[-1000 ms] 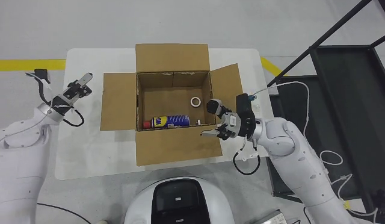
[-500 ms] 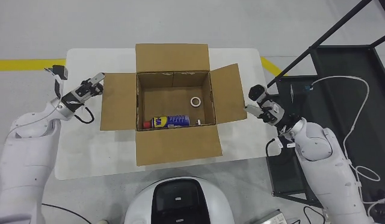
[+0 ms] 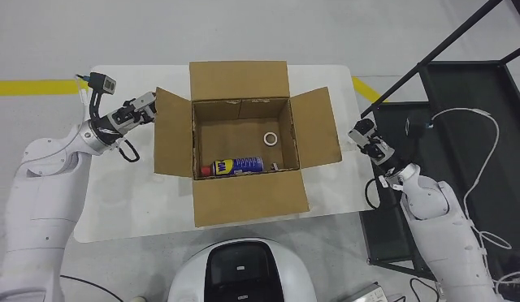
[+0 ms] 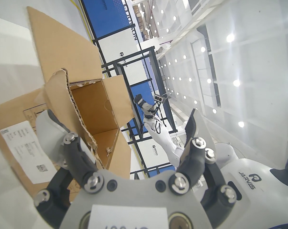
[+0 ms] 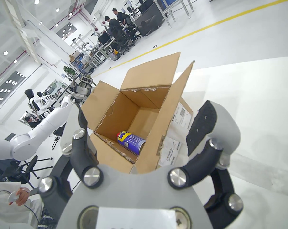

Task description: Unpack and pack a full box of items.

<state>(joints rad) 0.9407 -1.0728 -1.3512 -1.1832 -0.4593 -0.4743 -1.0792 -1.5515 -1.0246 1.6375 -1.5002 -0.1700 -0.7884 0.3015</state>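
While the right gripper (image 5: pixel 144 120) pulls back from over the near right corner of the box (image 3: pixel 236 135) to a spot past the right flap (image 3: pixel 317 127) and off the table (image 3: pixel 122 196) edge, the left gripper (image 3: pixel 150 105) comes in from the far left and now sits at the left flap (image 3: pixel 172 131). That flap, flat a second ago, stands tilted up, and the whole box has slid slightly toward the right arm. This looks like a handover, the left arm taking charge of the flaps rather than the contents. Both sets of fingers are spread wide and carry nothing. In the left wrist view the flap's torn edge runs between them, one finger against its outer face. The spray can (image 3: pixel 232 167) lies on its side along the near wall inside the box, with the tape roll (image 3: pixel 270 139) flat on the floor farther in. A small bit beside the can's end is too small to name. From the right wrist the raised right flap cuts off part of the can.
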